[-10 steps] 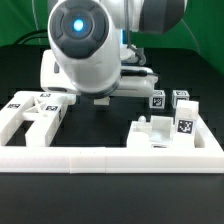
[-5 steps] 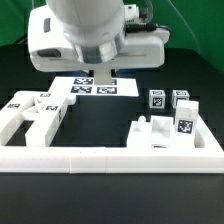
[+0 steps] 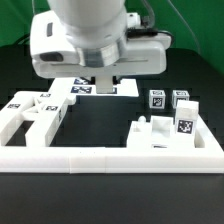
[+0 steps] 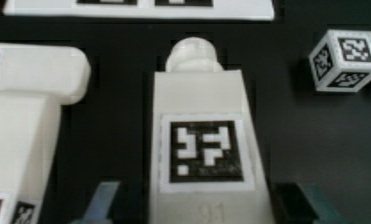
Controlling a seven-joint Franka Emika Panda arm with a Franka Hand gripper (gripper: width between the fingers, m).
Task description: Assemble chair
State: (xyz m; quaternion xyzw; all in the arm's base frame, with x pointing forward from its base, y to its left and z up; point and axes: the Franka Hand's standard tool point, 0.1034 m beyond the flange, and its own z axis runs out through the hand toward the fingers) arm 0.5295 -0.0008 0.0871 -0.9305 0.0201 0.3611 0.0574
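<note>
**Step in hand (judged):** one post is being carried toward its mating part. Assembly looks early, with the parts lying in separate lots. The next move calls for lining the peg end up with its socket and turning the tilted post upright. Which part receives it cannot be told.

1. Counter [image 3: 100,125]: black, carries everything.
2. Arm [image 3: 95,30]: over the middle rear, hiding much of the exterior view.
3. Border rail [image 3: 110,158]: long and white, along the near side.
4. Broad pieces [image 3: 35,115]: tagged, on the exterior view's left, against the rail.
5. Stepped pieces [image 3: 165,128]: tagged, on the exterior view's right, just inside the rail.
6. Marker board [image 3: 118,90]: flat, at the rear, partly beneath the arm.
7. Post [image 4: 203,130]: white and square, tag uppermost, peg end [image 4: 196,55] toward the marker board. It sits between the tool's fingers. Judged to be carried clear of the counter, since no such post lies on the bare middle in the exterior view.
8. Small tagged blocks [image 3: 157,99]: two, upright, behind the stepped pieces.
9. Tool [image 4: 208,200]: jaws drawn narrow, one finger on each flank of the post. The contact itself is at the picture's edge and is not plainly seen.

**In the way:** the broad pieces are near one flank and the blocks are off the other. The lane between them is bare.
</note>
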